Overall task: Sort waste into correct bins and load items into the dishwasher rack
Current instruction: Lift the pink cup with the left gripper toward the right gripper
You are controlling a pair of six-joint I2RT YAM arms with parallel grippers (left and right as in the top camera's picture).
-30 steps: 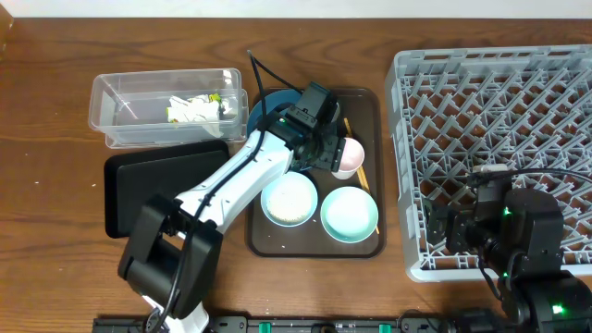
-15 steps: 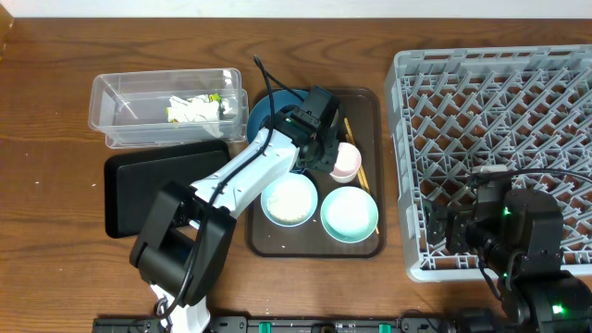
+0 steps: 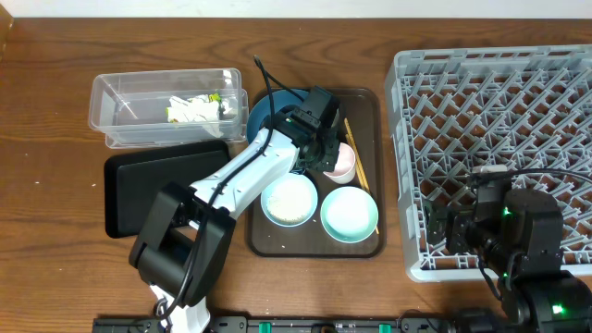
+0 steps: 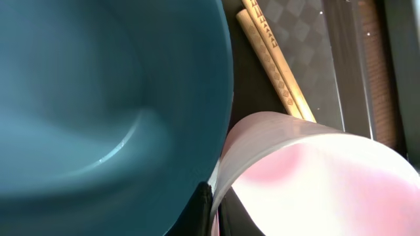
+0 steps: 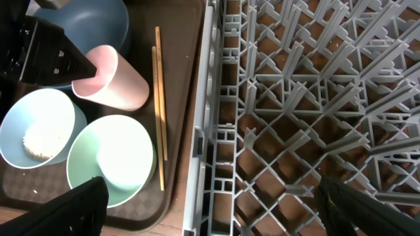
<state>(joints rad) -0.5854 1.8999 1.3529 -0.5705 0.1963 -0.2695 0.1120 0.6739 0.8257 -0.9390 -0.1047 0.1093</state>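
Your left gripper point(image 3: 326, 151) sits at the rim of the pinkish cup point(image 5: 108, 84), standing upright on the brown tray point(image 3: 370, 106) just beside the dark-blue dish point(image 4: 98, 98), grip not discernible; right gripper point(image 5: 211, 206) spread wide above the rack point(image 3: 499, 102) edge.

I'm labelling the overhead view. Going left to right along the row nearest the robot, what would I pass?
black tray → white-blue bowl → mint green bowl → dishwasher rack
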